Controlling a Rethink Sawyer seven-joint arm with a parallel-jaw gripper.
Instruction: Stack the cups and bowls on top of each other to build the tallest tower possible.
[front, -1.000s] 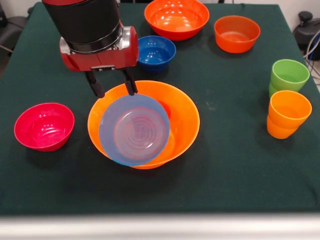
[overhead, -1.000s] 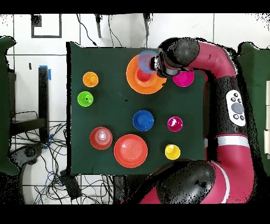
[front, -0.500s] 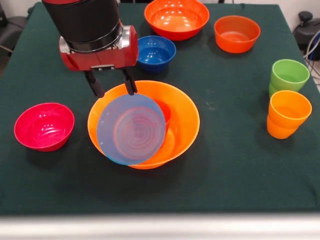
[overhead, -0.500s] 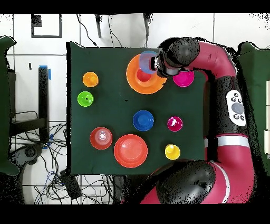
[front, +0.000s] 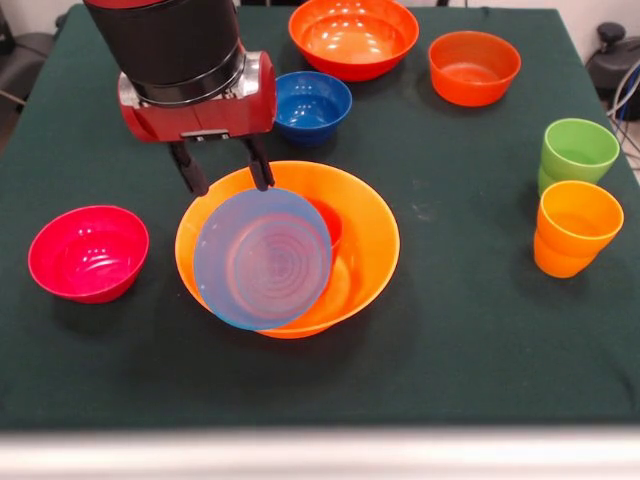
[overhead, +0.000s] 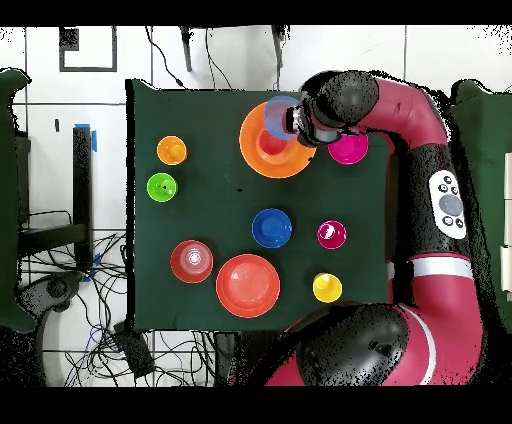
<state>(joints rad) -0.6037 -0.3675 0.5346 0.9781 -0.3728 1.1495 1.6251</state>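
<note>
gripper (front: 224, 172) open at rim of light blue bowl (front: 262, 258) | bowl rests tilted below fingers, in large orange bowl (front: 365, 225) | light, stiff, glossy-slick plastic

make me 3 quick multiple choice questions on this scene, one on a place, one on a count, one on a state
1. Where is the light blue bowl?
A. flat on the cloth
B. tilted in the large orange bowl
C. inside the magenta bowl

2. How many cups stand at the front view's right edge?
A. one
B. two
C. four

3. The hand is
A. shut on the light blue bowl's rim
B. open and empty
C. holding a cup

Answers:
1 B, it rests tilted in that bowl.
2 B, the green cup and orange cup.
3 B, its fingers are spread wide.
</note>
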